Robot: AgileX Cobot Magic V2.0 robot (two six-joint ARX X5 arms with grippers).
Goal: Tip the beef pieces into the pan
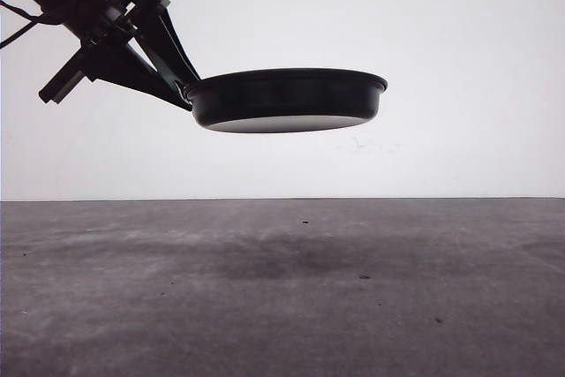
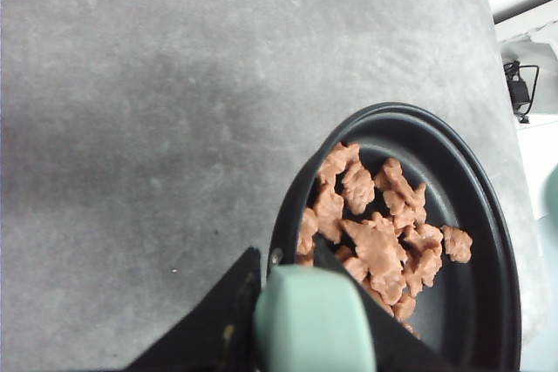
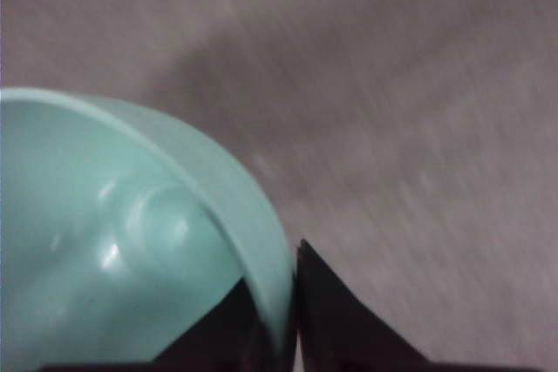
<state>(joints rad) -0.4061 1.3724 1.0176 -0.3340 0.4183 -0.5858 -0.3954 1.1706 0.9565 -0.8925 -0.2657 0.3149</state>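
Beef pieces (image 2: 377,231) sit heaped inside the pan (image 1: 287,99), bunched toward the handle side, so the pour looks done. Pan is held up in the air, well above the grey tabletop (image 1: 282,289), about level in the front view. Left gripper (image 1: 177,86) fingers are clamped on the pale mint handle (image 2: 314,320), which carries the whole pan from one end. Risk: all the weight hangs off that single handle grip, so a slip or a twist of the handle between the fingers would tip the pan and dump the pieces onto the tabletop; a quick swing or a hard set-down could also throw the loose top pieces over the low rim. Right gripper (image 3: 292,302) fingers pinch the rim of the teal bowl (image 3: 113,233), one finger inside, one outside; bowl interior looks empty and that view is motion-blurred, so a thin rim grip on a moving bowl could let go, and where it is relative to the pan can't be told. No brands, labels or readable writing anywhere.
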